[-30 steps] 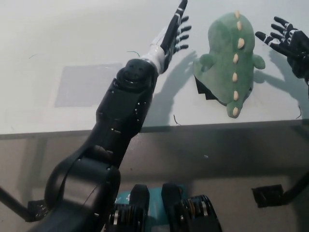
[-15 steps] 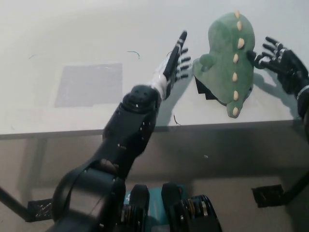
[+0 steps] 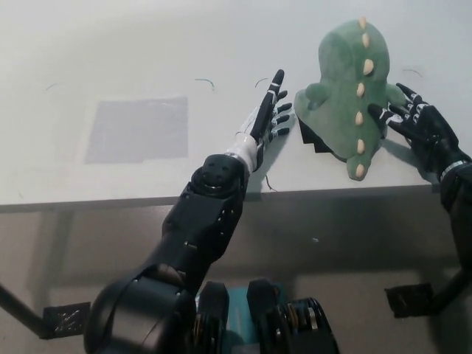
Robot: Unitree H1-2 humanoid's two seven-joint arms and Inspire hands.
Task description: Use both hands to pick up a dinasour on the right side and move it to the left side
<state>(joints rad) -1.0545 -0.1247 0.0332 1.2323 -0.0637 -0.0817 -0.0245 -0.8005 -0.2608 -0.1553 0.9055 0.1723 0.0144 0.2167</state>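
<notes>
Head view, looking steeply down on a white table (image 3: 110, 44) whose front edge runs across the middle of the frame, grey floor below it.

Green plush dinosaur (image 3: 352, 88) lies on the table's right part, near the front edge. Rounded body, a row of cream spikes (image 3: 361, 90) running down its back, a small stubby limb sticking out on its left side. A dark patch shows under its lower left edge; cannot tell what it is.

Left hand (image 3: 269, 118): white with dark fingers, reaching forward over the table from a dark forearm that rises from the lower left. Hand is released, fingers spread and extended, one pointing ahead. It sits just beside the dinosaur's left flank, close to the stubby limb, apart from it by a narrow gap. Grasping nothing.

Right hand (image 3: 414, 124): black, entering from the right edge above the table's front edge. Fingers splayed, not clenched. Fingertips reach the dinosaur's right flank and appear to touch the plush; whether they press in I cannot tell. No grip closed around the toy.

Dinosaur sits between the two hands, resting on the table, not lifted.

Pale grey rectangular patch (image 3: 136, 129) marked on the table's left part, well apart from the dinosaur, nothing lying on it. A few thin dark threads or scratches scattered on the tabletop near the left hand.
</notes>
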